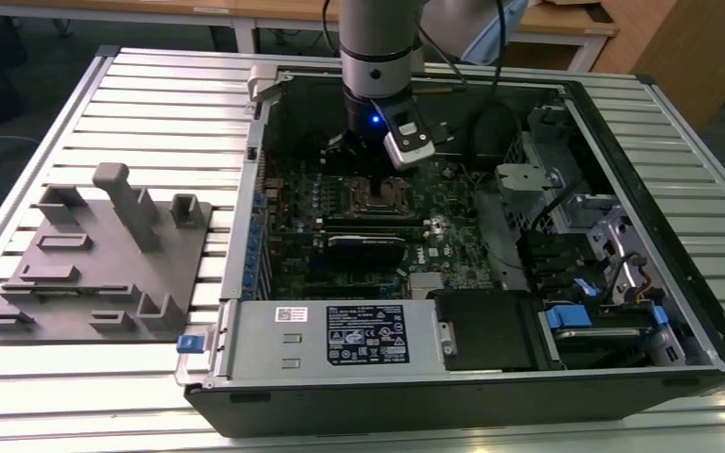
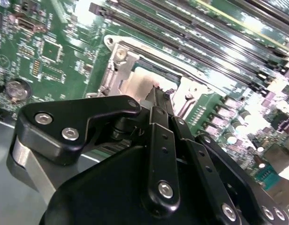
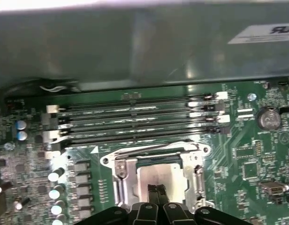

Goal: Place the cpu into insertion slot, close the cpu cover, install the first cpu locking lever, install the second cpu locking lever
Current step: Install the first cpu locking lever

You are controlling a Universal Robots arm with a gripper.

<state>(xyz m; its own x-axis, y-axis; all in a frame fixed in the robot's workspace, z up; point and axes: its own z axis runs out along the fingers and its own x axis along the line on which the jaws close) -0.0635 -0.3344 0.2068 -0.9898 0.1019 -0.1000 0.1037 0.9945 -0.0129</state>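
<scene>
On the exterior view's left, one grey moulded fixture (image 1: 95,264) lies on the slatted metal table (image 1: 35,396), with one tall post and several low blocks rising from it. Just beside it, to the right, stands one open computer case (image 1: 665,311), its black walls framing a green motherboard (image 1: 290,255). At the case's near edge sits one power supply box (image 1: 331,335) with a white label, and one small blue clip (image 1: 189,343) sticks out at its left corner.

One robot arm (image 1: 379,47) comes down into the case from above. Its hand (image 1: 372,170) hangs directly over the insertion slot (image 1: 377,193), near the middle of the board. In the first wrist view the two fingers (image 3: 156,193) are pressed together, tips meeting, with nothing between them, and they rest on or just above the cpu (image 3: 158,176); contact is hard to judge from this angle. The cpu lies flat in the insertion slot (image 3: 120,180), its dull silver top showing through the square window of the cpu cover (image 3: 151,151), which appears to lie down over the chip. Beyond the socket run four long black memory slots (image 3: 135,124), side by side. Further right on the board sits one round coin battery (image 3: 269,119).

In the second wrist view the black linkage of the hand (image 2: 156,96) stands before the same socket (image 2: 130,75).
</scene>
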